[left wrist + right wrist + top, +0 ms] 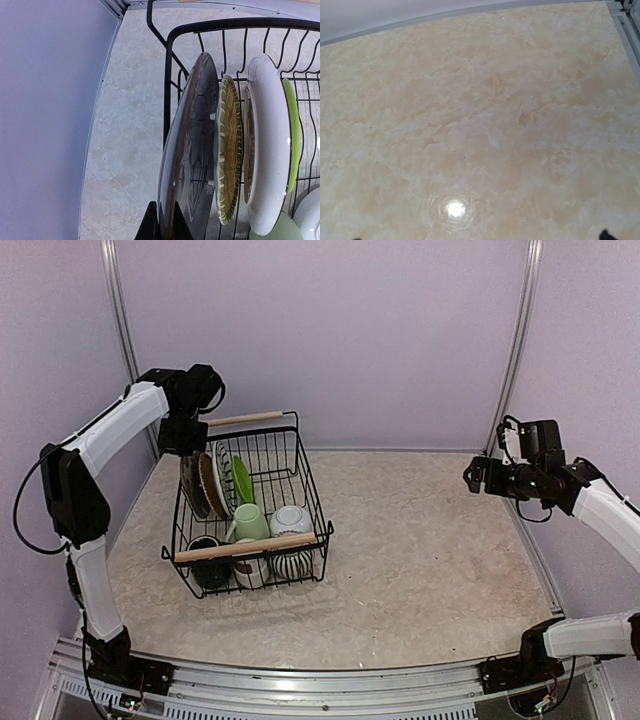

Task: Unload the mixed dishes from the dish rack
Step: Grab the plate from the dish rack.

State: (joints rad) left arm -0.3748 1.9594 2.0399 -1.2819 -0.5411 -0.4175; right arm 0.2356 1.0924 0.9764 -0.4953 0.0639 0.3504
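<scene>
The dish rack (303,475) stands left of centre, with wooden bar handles at front and back. Upright in its back half stand a dark glossy plate (192,485), a finely striped plate (210,483), a white plate (224,475) and the lime-green plate (243,480). The front half holds the pale green mug (250,522), white bowl (291,520), dark teal mug (208,562), striped mug (292,564) and small white cup (250,570). My left gripper (164,222) is shut on the dark plate's rim (192,150). My right gripper (480,477) hangs open over bare table, only its fingertips (605,234) showing in its wrist view.
The rack's wire wall (168,90) runs just left of the gripped plate. The striped plate (229,150) stands close on its right, then the white plate (267,145) and the lime-green plate (292,135). Purple walls enclose the marbled table (430,560).
</scene>
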